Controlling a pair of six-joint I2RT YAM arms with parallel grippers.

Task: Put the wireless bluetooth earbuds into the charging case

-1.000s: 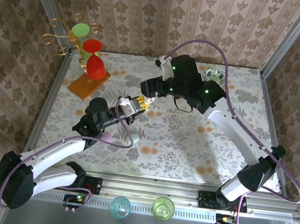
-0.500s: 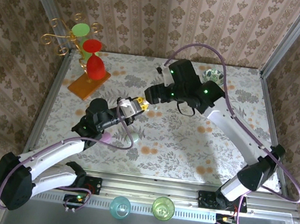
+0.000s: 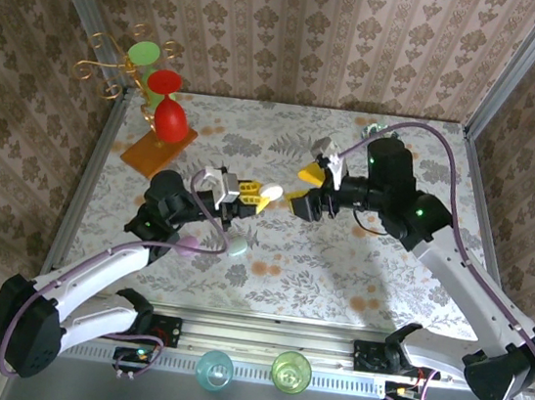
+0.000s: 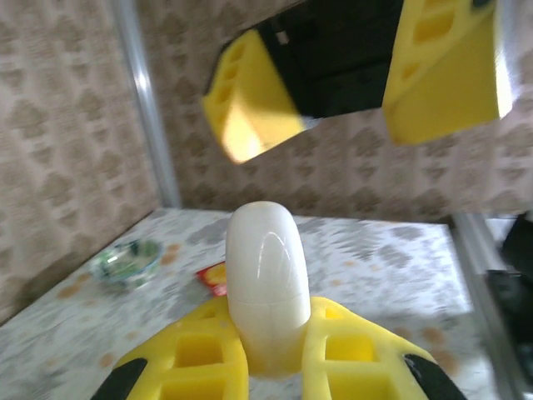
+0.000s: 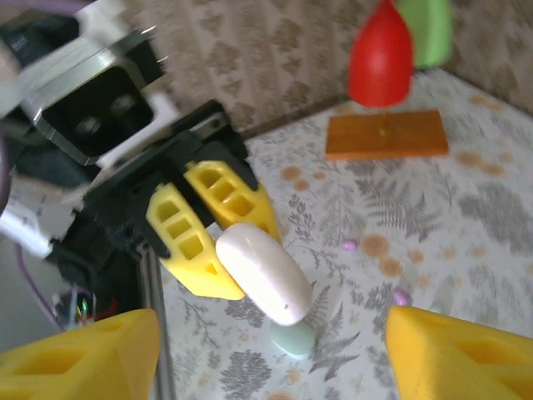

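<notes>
My left gripper (image 3: 249, 194) is shut on a white pebble-shaped charging case (image 3: 270, 194), closed and held above the table. In the left wrist view the case (image 4: 266, 283) stands up between the yellow fingers (image 4: 200, 346). My right gripper (image 3: 301, 187) faces it from the right, open, a short gap from the case's tip; its fingers (image 4: 250, 100) spread wide above the case. The right wrist view shows the case (image 5: 262, 271) in the left gripper (image 5: 218, 237). Two tiny lilac earbuds (image 5: 349, 246) (image 5: 401, 296) lie on the floral table.
A pale green case (image 3: 238, 246) and a lilac one (image 3: 186, 245) lie on the table under the left arm. At back left, red and green glasses (image 3: 165, 117) hang from a gold rack on an orange board. A glass bowl (image 4: 127, 260) sits far right. Two cups (image 3: 215, 368) stand at the near rail.
The right arm swung back to the right and turned its gripper to face the case; its jaws narrowed slightly. The left gripper kept the white case in about the same place.
</notes>
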